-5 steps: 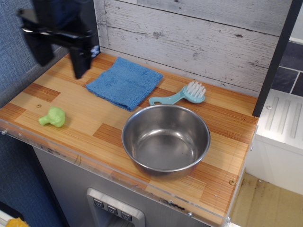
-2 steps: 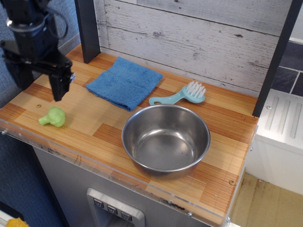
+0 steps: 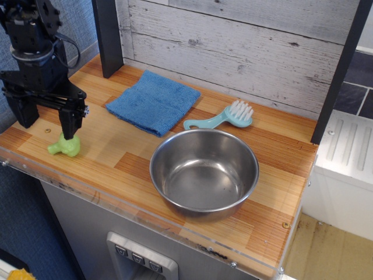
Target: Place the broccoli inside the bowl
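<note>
Broccoli [image 3: 65, 144] lies on its side near the counter's [image 3: 105, 146] front-left edge, stem pointing left. Gripper [image 3: 48, 119] sits right above it, jaws spread wide; right finger [image 3: 70, 121] looks to be touching the floret's top, left finger [image 3: 26, 114] well off to the left near the counter edge. Steel bowl [image 3: 204, 172] is well apart to the right, empty, close to the front lip. Blue cloth [image 3: 153, 101] and teal brush [image 3: 224, 118] lie behind, clear of the bare wood between broccoli and bowl.
</note>
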